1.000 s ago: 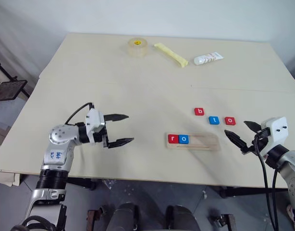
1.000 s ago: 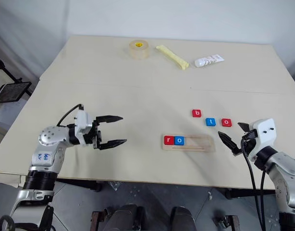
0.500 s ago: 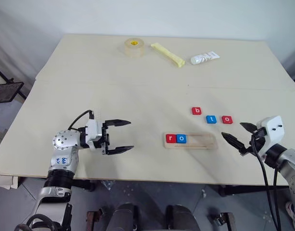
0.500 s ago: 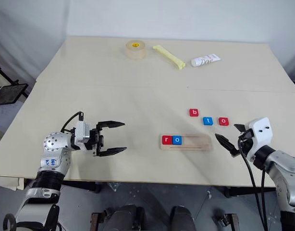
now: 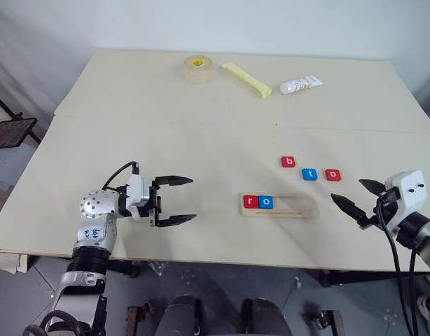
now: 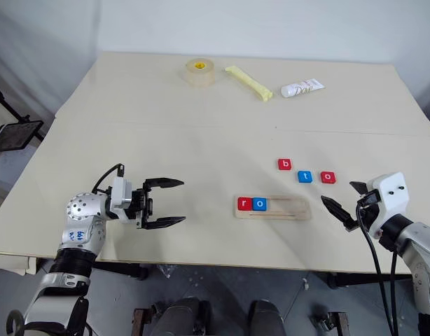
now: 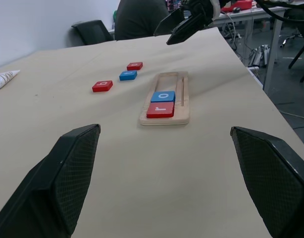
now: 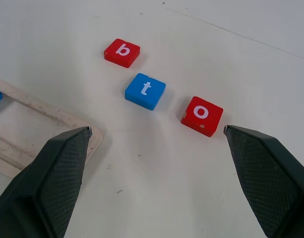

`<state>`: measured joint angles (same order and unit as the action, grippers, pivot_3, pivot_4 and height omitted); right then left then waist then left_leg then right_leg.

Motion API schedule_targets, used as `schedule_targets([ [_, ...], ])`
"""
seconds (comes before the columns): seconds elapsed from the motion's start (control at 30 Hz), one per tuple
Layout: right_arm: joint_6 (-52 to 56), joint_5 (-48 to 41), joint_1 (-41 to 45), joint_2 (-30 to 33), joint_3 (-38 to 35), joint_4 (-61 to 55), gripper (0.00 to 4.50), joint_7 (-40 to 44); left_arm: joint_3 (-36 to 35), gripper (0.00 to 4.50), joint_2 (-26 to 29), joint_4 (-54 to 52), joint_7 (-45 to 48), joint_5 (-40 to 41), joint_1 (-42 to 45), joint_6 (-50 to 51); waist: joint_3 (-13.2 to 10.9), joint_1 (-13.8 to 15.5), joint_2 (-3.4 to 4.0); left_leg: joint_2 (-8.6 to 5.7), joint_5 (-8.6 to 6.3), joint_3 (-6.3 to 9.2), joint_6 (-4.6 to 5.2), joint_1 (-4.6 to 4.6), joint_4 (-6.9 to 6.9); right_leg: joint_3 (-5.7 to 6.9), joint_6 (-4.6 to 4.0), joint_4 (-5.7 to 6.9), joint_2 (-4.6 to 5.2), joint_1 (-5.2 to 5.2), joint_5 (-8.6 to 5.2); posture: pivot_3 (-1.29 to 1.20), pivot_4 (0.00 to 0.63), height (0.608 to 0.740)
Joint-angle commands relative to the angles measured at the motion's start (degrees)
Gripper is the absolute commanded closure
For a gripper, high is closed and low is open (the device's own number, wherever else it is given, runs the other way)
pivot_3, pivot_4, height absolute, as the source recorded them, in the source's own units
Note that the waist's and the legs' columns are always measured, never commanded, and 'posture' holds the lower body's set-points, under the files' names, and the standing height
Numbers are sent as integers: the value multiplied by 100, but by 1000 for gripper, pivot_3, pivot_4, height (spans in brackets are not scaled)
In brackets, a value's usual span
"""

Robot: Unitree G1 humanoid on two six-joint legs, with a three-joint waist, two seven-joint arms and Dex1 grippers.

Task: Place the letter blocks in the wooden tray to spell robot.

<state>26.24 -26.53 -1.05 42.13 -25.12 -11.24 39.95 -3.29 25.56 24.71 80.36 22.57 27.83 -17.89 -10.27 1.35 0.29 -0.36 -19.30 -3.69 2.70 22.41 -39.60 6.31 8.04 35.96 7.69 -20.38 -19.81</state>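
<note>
Tray (image 5: 280, 206) near the front edge of the table (image 5: 166, 126) has r (image 5: 251, 202) and o (image 5: 267, 202) seated. b (image 5: 289, 162), t (image 5: 310, 174) and the other o (image 5: 333, 175) sit loose just behind it. Right gripper (image 5: 356, 203) hovers wide open and empty nearby, so b looks next.

Pale wooden tray (image 5: 292, 206) holds a red r (image 5: 251, 202) and blue o (image 5: 267, 202), while red b (image 5: 288, 162), blue t (image 5: 310, 174) and red o (image 5: 333, 175) carry white letters on the beige table (image 5: 201, 133).

L hand (image 5: 176, 199) | lower + turned more level vs 1s ago | blocks same
</note>
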Motion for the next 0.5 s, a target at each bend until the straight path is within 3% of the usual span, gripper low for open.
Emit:
schedule_targets([
  [0.03, 98, -157, 118, 34, -96, -318, 0, -51, 12, 29, -24, -130, 59, 143, 75, 12, 0, -1, 0, 0, 0, 0, 0, 0, 0, 0, 0, 0, 0, 0, 0, 0, 150, 740],
  [0.33, 1223, -95, 1832, -364, 937, -63, 0, -875, 67, 29, -105, -429, -69, 143, -57, 110, 0, -115, 0, 6, 2, 5, -4, -1, 3, 2, 0, 2, -4, -1, 0, 0, 150, 740],
  [0.5, 1046, 364, 2764, -870, 1547, 894, 0, -1237, 87, 29, -139, -665, -221, 165, -183, 151, 1, -143, -2, -2, 1, 15, -2, 2, 5, 4, 0, 3, 1, -2, 0, 0, 150, 740],
])
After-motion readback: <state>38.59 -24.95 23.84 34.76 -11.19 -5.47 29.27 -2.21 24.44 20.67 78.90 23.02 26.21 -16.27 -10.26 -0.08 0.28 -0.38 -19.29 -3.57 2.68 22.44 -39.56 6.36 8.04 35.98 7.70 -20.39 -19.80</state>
